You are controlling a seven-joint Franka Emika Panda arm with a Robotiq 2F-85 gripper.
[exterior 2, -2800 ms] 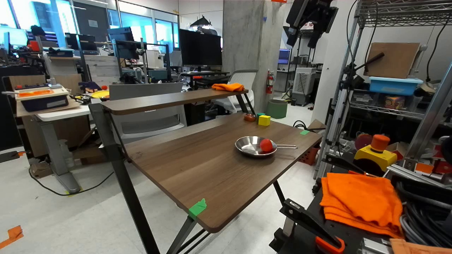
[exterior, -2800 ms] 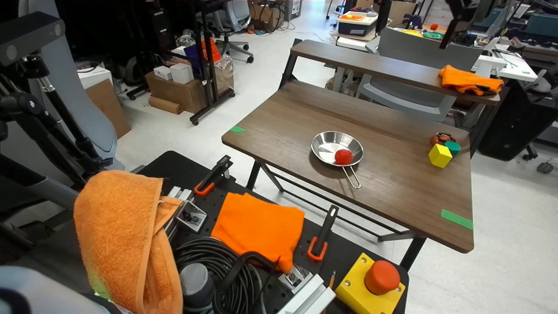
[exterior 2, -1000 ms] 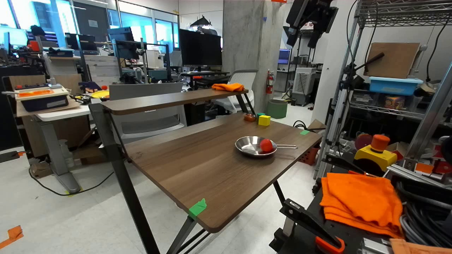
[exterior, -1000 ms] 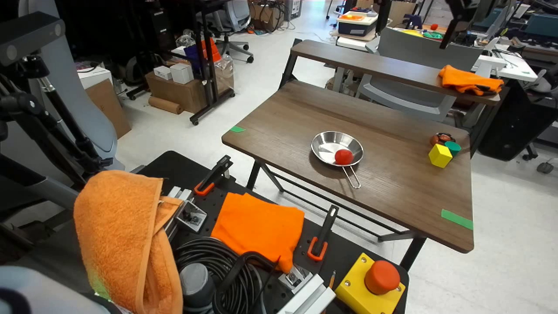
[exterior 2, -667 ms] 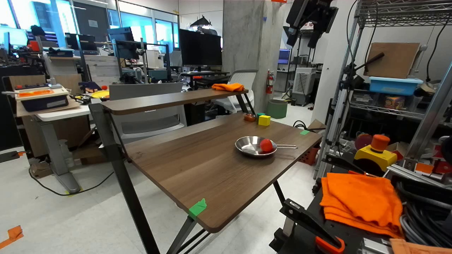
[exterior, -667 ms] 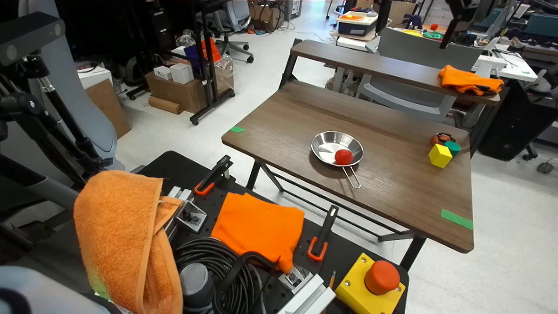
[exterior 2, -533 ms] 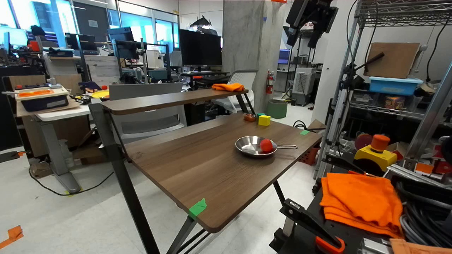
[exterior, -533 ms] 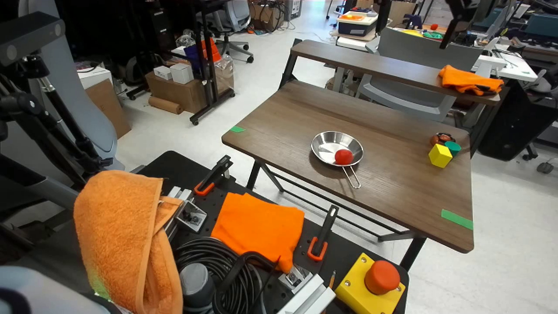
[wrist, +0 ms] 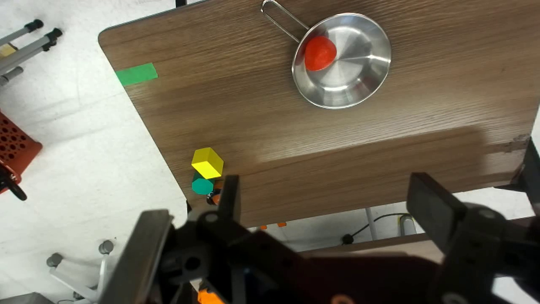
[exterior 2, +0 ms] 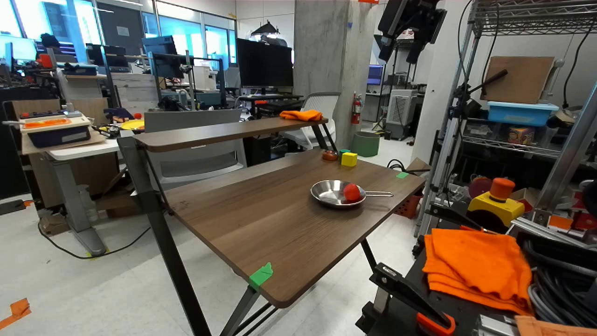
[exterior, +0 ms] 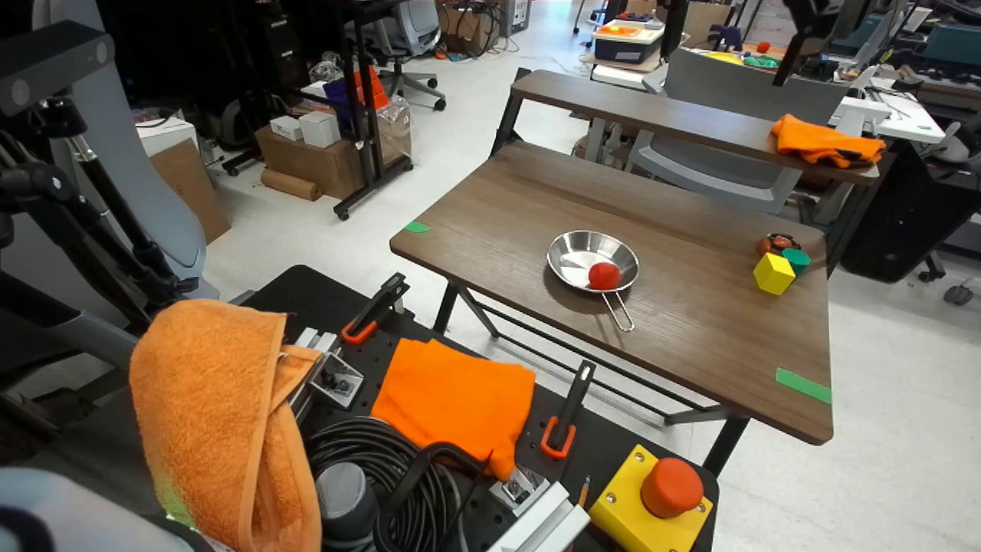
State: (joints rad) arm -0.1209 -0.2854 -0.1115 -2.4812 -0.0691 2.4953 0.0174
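Above wood-grain desk, gripper hangs high, jaws spread wide apart. Steel frying pan rests on desk, wire handle toward long edge. Inside pan, on handle side: rounded red object (exact kind hard to tell). Near desk's short edge: yellow block, green cylinder and glossy brown object, clustered close together. Orange cloth lies on raised shelf; green tape strips stick to desk near edges.

Black pincer, silver pan, brown-grained tabletop
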